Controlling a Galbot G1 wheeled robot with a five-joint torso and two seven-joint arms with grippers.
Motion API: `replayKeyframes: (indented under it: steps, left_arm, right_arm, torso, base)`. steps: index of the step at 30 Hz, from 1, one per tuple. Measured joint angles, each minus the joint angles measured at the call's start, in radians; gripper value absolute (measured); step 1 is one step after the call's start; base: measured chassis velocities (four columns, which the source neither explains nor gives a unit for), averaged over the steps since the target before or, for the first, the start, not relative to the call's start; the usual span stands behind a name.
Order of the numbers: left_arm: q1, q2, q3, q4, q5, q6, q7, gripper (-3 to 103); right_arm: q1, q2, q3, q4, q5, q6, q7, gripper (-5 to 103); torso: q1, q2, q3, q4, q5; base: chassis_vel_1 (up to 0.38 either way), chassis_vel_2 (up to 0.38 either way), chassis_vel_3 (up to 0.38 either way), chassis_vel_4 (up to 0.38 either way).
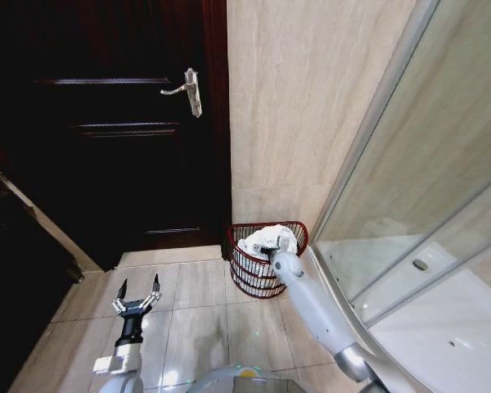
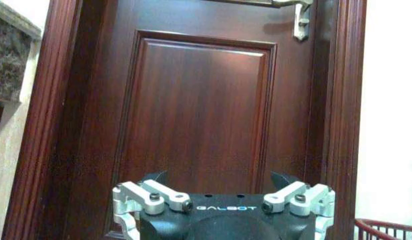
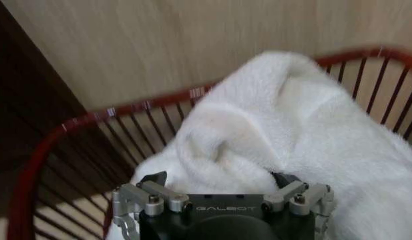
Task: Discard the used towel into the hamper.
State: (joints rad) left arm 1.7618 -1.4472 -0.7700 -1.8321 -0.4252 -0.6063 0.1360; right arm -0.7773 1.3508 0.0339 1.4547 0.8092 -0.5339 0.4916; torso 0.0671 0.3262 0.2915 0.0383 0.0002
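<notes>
One hamper (image 1: 266,260) stands at centre frame by the wall, with one white towel (image 1: 268,241) inside. The right gripper (image 1: 272,249) reaches into it, jaws spread around the towel. The left gripper (image 1: 138,296), lower left, hangs wide apart, empty, facing one dark door (image 1: 106,123).

Left hand (image 1: 137,292) low, spread; right hand (image 1: 272,250) outstretched, seemingly spread.
</notes>
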Motion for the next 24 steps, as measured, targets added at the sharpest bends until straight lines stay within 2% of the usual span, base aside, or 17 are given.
replayKeyframes:
  steps: [4,9,14,15,16,18,20,24]
  left_arm:
    - [0.003,0.006,0.001,-0.006,-0.001,-0.007,-0.001,100]
    - [0.003,0.012,0.001,-0.014,-0.004,-0.008,-0.001,100]
    - [-0.003,0.020,-0.001,-0.031,-0.009,0.004,-0.006,100]
    - [-0.005,0.021,-0.001,-0.037,-0.009,0.013,-0.008,100]
    - [-0.007,0.023,-0.002,-0.049,-0.009,0.027,-0.014,100]
    - [-0.007,0.024,-0.002,-0.055,-0.009,0.032,-0.017,100]
    - [-0.010,0.024,-0.001,-0.065,-0.008,0.048,-0.019,100]
    - [-0.009,0.023,0.001,-0.067,-0.010,0.059,-0.019,100]
  right_arm:
    - [-0.017,-0.022,0.011,0.087,-0.057,0.054,0.014,100]
    - [-0.039,-0.043,0.017,0.162,-0.074,0.063,0.026,100]
    - [-0.098,-0.068,0.020,0.278,-0.135,0.113,0.017,100]
    - [-0.114,-0.072,0.020,0.296,-0.156,0.136,0.004,100]
    - [-0.151,-0.078,0.028,0.324,-0.229,0.199,-0.033,100]
    - [-0.165,-0.078,0.032,0.330,-0.265,0.227,-0.051,100]
    - [-0.212,-0.076,0.055,0.332,-0.408,0.337,-0.121,100]
    - [-0.279,-0.052,0.097,0.352,-0.507,0.415,-0.162,100]
  torso:
    - [0.000,0.000,0.000,0.0001,-0.0001]
    - [0.000,0.000,0.000,0.0000,-0.0001]
    - [0.000,0.000,0.000,0.0001,-0.0002]
    - [0.000,0.000,0.000,-0.0001,-0.0002]
    - [0.000,0.000,0.000,-0.0001,-0.0003]
    - [0.000,0.000,0.000,-0.0002,-0.0001]
    - [0.000,0.000,0.000,-0.0002,-0.0003]
    - [0.000,0.000,0.000,0.0000,-0.0002]
  base:
    - [0.000,0.000,0.000,0.000]
    - [0.000,0.000,0.000,0.000]
    - [0.000,0.000,0.000,0.000]
    - [0.000,0.000,0.000,0.000]
    - [0.000,0.000,0.000,0.000]
    - [0.000,0.000,0.000,0.000]
    - [0.000,0.000,0.000,0.000]
    - [0.000,0.000,0.000,0.000]
